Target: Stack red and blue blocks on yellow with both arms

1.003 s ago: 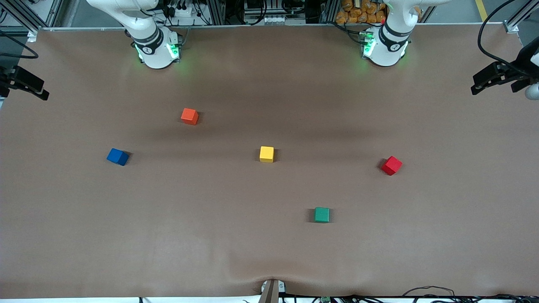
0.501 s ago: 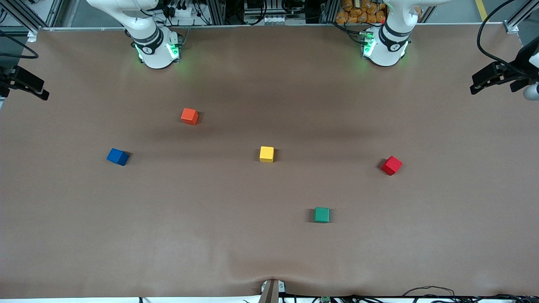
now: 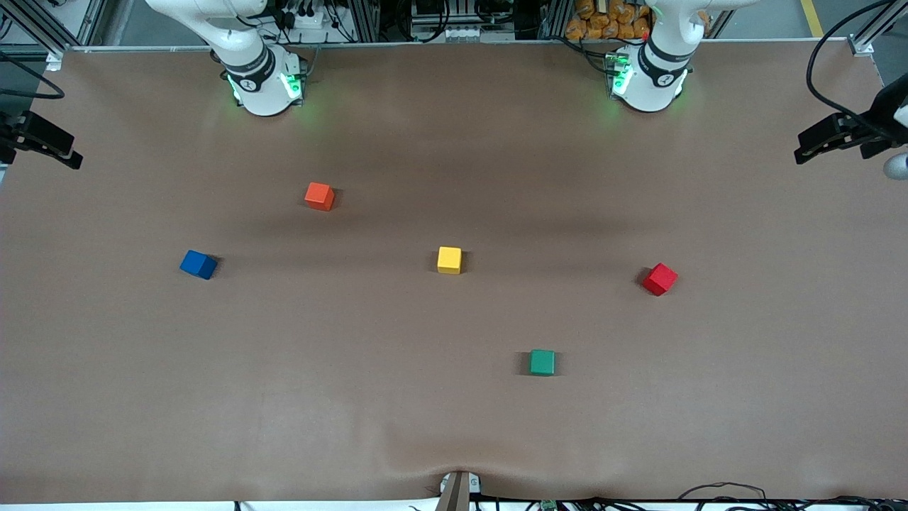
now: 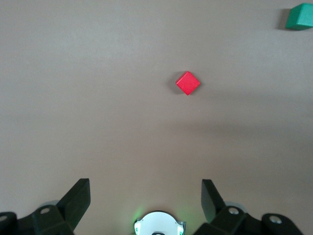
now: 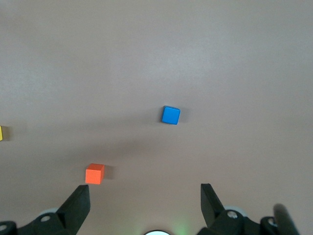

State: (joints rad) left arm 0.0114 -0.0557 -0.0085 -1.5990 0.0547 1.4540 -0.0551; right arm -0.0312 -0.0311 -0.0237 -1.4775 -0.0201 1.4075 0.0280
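The yellow cube [image 3: 449, 260] sits mid-table. The red cube [image 3: 660, 279] lies toward the left arm's end, turned cornerwise, and the blue cube [image 3: 198, 264] toward the right arm's end. All three stand apart on the brown table. In the left wrist view my left gripper [image 4: 145, 188] hangs high over the table with the red cube [image 4: 188, 83] ahead of its open, empty fingers. My right gripper [image 5: 145, 193] is likewise high, open and empty, with the blue cube [image 5: 170, 115] ahead of it. Both grippers show in the front view.
An orange-red cube [image 3: 319, 196] lies nearer the right arm's base [image 3: 262, 89] than the blue one. A green cube [image 3: 543, 362] lies nearer the front camera than the yellow. My black grippers overhang both table ends.
No cube has moved. My left gripper has shifted slightly.
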